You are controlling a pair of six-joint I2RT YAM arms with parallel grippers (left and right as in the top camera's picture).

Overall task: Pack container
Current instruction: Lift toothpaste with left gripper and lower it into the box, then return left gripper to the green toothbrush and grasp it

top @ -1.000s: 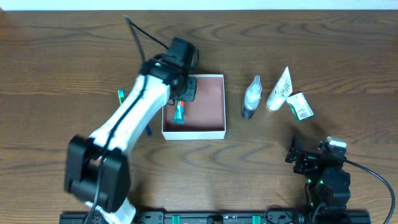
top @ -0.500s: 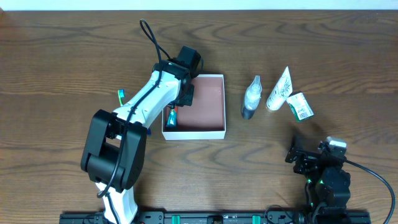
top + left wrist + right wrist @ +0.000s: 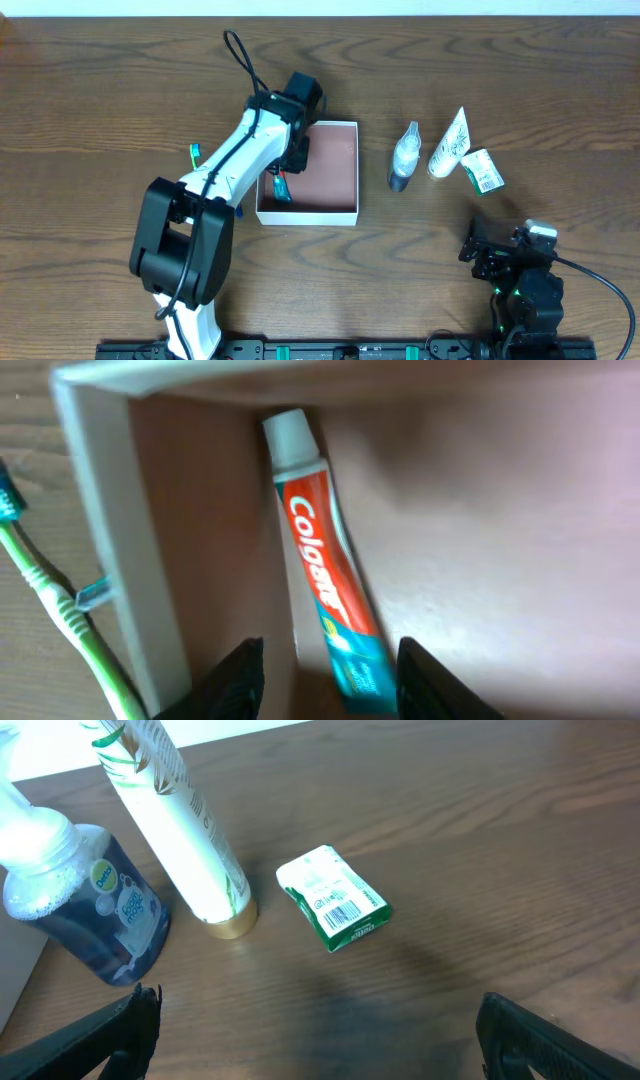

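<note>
The container (image 3: 306,216), a square white-walled box with a reddish-brown inside, sits at mid-table. A red and teal Colgate toothpaste tube (image 3: 320,575) lies inside along its left wall (image 3: 110,510), and also shows in the overhead view (image 3: 282,186). My left gripper (image 3: 330,695) is open inside the container, its fingers on either side of the tube's tail end without touching it. It reaches over the container's back left corner (image 3: 290,160). My right gripper (image 3: 320,1050) is open and empty near the front right of the table (image 3: 490,250).
A green toothbrush (image 3: 60,610) lies on the table left of the container (image 3: 196,153). To the container's right are a blue bottle (image 3: 403,160) (image 3: 90,910), a white tube (image 3: 450,145) (image 3: 175,830) and a small green-and-white carton (image 3: 483,170) (image 3: 332,898).
The left arm's pose has changed. The toothpaste tube has shifted slightly away from the container's left wall. The container has slid slightly left and forward. The right arm has not moved.
</note>
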